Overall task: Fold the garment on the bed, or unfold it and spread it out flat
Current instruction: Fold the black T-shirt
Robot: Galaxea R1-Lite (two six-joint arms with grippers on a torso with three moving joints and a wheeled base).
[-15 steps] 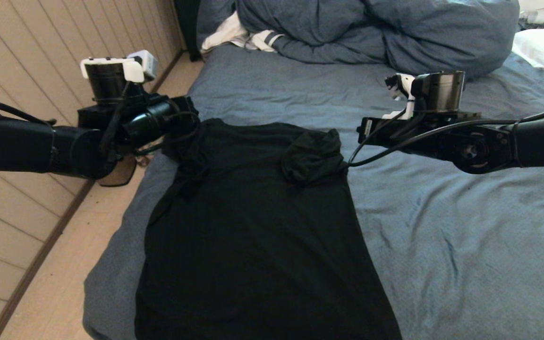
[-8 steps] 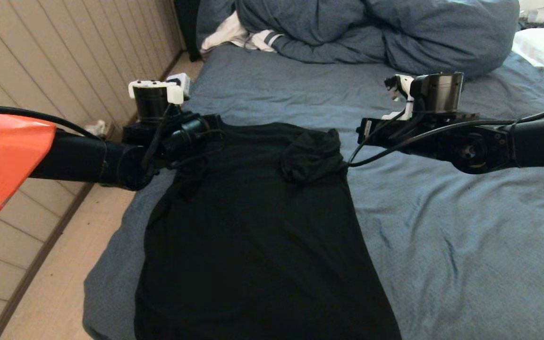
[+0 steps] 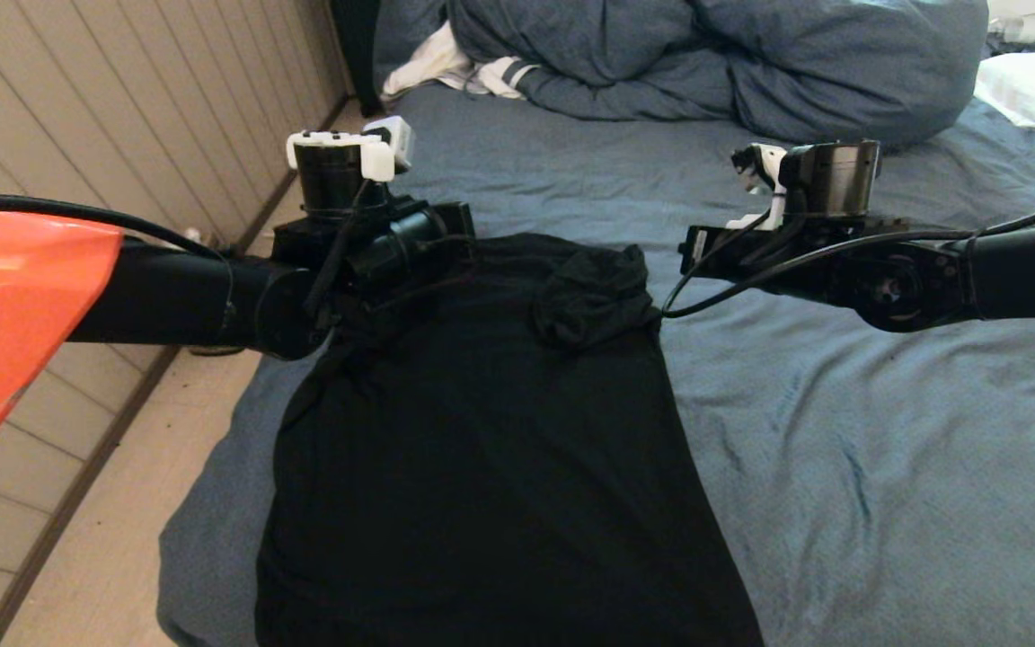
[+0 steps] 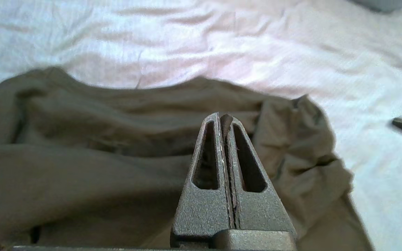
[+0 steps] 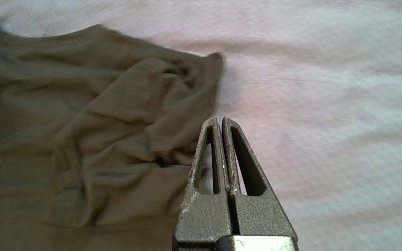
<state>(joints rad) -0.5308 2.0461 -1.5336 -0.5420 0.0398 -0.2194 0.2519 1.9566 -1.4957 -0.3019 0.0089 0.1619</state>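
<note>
Head view: the garment (image 3: pixel 499 431) is laid plain side up on the near-left part of the bed (image 3: pixel 886 449), judged light, limp and non-slip, with the bunched blue duvet (image 3: pixel 715 63) and striped white cloth (image 3: pixel 455 67) well clear. Left wrist view: the left end effector (image 4: pixel 226 118) is seen closed on the shirt's left sleeve near the collar edge. Right wrist view: the right end effector (image 5: pixel 221 122) is closed and empty beside the folded-over sleeve (image 5: pixel 134 139), judged the best pinch point.

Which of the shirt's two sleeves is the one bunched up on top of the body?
The sleeve on the robot's right side of the black T-shirt: it sits folded over in a lump. The sleeve on the other side is hidden under the left arm.
</note>
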